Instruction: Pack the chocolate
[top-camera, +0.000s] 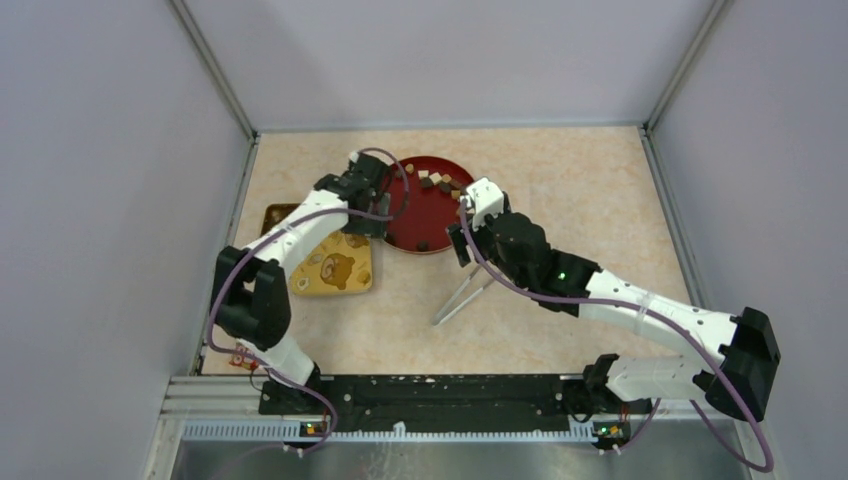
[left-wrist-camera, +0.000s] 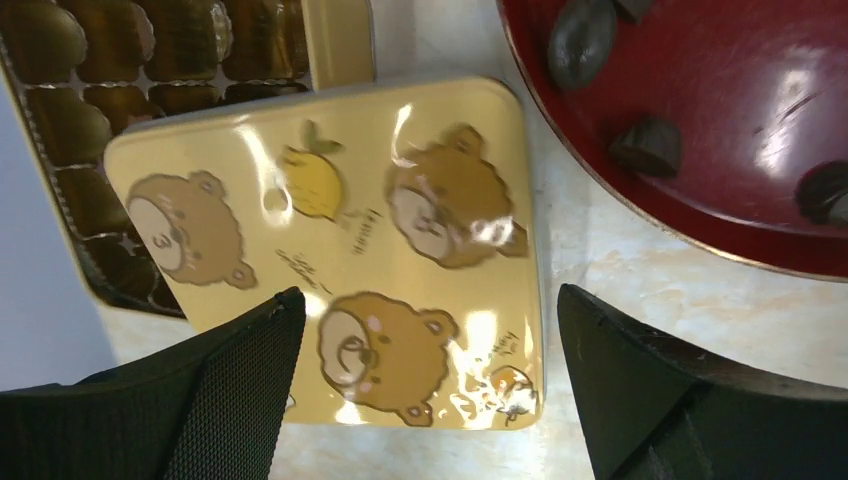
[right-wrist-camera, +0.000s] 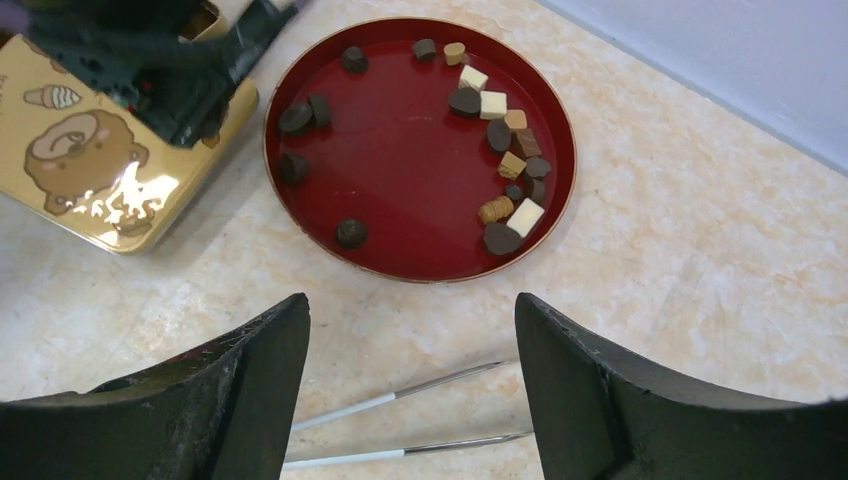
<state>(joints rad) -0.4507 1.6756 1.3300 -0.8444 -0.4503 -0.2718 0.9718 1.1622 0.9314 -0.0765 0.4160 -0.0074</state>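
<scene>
Yellow bear-printed lid (left-wrist-camera: 330, 260) lies left of the red tray (right-wrist-camera: 400, 160), partly covering the compartment box (left-wrist-camera: 150, 50). The left gripper (left-wrist-camera: 428, 300) hovers over the lid, jaws wide apart and empty. The chocolate (right-wrist-camera: 500, 130) sits on the tray, mostly along one rim. Just before the tray, the right gripper (right-wrist-camera: 410, 300) hangs spread, holding nothing, above steel tongs (right-wrist-camera: 350, 410). Likely risks: the lid blocks compartments, and broad fingers could scatter the tiny pieces.
</scene>
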